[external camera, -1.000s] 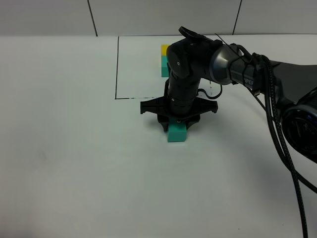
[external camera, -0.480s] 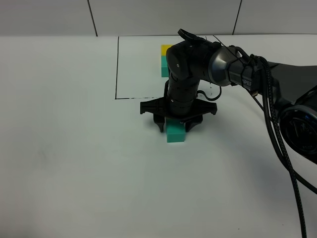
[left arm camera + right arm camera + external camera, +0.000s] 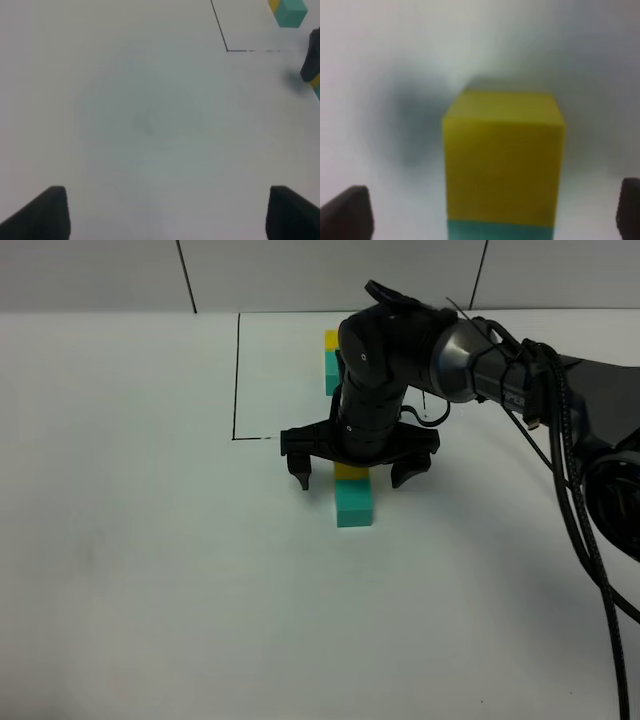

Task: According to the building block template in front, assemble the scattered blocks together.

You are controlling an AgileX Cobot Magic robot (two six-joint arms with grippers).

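tabletop (image 3: 150, 590): plain white, matte surface; nothing lies on the near part.
teal block (image 3: 354, 501): loose cube resting flat on the tabletop, nearest of the scattered blocks; free of any contact with the jaws.
yellow block (image 3: 351, 471): loose cube just behind the teal block, touching it face to face, so the pair lies in one line pointing away from the viewer; partly covered by the arm in the exterior high view, seen clearly in the right wrist view.
right end effector (image 3: 356, 473): hangs above the yellow block with jaws spread wide, one fingertip on each side of the pair, well clear of the block faces; it pinches nothing.
left end effector (image 3: 165, 212): jaws spread, nothing between them, over bare tabletop well apart from the blocks.
black line (image 3: 236, 380): thin drawn frame on the tabletop, beyond the loose pair.
building block template (image 3: 330, 362): yellow cube joined to a teal cube inside the frame, yellow at the far end, partly hidden by the arm.
handling, judged: the cubes look rigid, light and matte, so slip in the jaws should be low; being light, they are likely to slide on the smooth tabletop if nudged.
grasp point, judged: take a cube on two opposite flat side faces, mid-height, jaws square to the faces; avoid corners, which would twist the cube out of line.
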